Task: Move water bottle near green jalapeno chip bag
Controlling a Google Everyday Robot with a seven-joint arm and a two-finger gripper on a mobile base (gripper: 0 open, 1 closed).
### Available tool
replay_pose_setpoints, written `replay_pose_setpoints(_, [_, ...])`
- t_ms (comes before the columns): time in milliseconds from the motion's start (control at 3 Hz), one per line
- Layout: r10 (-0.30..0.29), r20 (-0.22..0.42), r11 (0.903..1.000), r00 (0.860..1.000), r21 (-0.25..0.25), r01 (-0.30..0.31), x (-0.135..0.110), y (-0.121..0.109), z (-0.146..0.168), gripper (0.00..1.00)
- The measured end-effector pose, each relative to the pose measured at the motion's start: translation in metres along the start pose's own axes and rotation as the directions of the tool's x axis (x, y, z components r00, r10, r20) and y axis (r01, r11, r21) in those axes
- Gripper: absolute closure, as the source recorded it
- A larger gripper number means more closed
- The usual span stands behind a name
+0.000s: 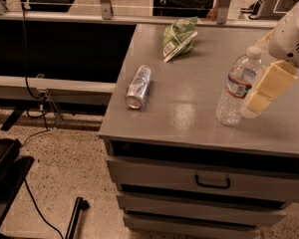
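Note:
The water bottle (236, 86) is clear ribbed plastic with a white cap and a dark label band. It stands upright on the right part of the grey cabinet top (189, 108). My gripper (263, 92) is cream-coloured, comes in from the right edge and sits right against the bottle's right side at label height. The green jalapeno chip bag (179, 38) lies at the back of the top, well behind and to the left of the bottle.
A silver drink can (138, 87) lies on its side near the left edge of the top. The cabinet has drawers below, one with a dark handle (213, 182). A dark ledge and cables are on the left, over speckled floor.

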State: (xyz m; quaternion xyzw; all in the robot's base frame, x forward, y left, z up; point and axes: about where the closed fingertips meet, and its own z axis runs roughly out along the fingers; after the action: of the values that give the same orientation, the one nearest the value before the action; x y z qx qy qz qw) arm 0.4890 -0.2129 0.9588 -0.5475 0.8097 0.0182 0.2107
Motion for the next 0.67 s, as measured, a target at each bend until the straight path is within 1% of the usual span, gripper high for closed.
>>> replay_pose_setpoints(333, [0.000,0.003,1.0000,1.000,-0.001,0.000,-0.0014,0.0004,0.0008,0.16])
replay_pose_setpoints(667, [-0.002,0.003,1.0000,1.000,-0.001,0.002,-0.0024,0.0005,0.0015,0.39])
